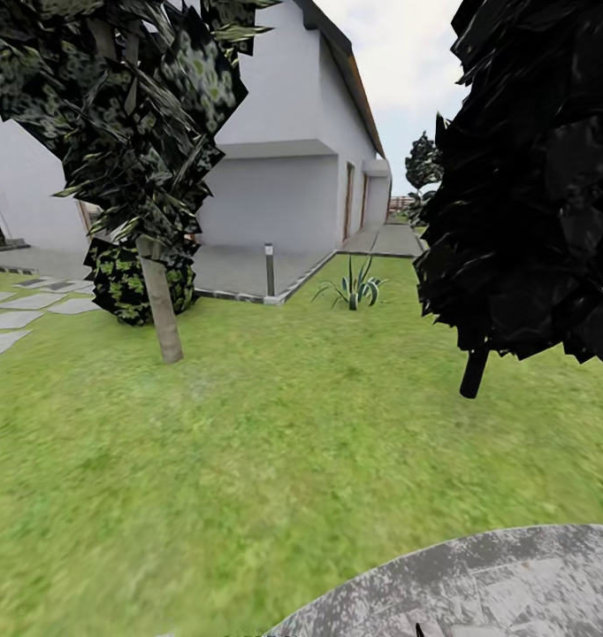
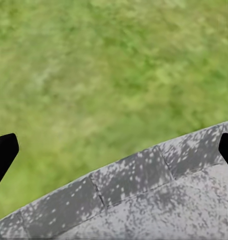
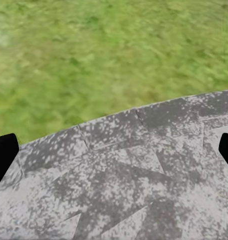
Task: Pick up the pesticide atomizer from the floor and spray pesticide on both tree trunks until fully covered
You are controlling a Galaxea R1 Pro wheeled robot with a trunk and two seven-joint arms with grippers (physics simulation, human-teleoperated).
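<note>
Nearest: a round grey speckled paved pad under both wrist cameras; the left gripper's and right gripper's dark fingertips sit at opposite frame edges, spread wide, holding nothing. Beyond is the lawn; no atomizer can be made out on it. Farther: pale-trunked tree left, black-leaved tree right, white house behind.

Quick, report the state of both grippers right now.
Left gripper: open, fingers spread wide with nothing between them, over grass and grey paving.
Right gripper: open, nothing held, above the paving.
</note>
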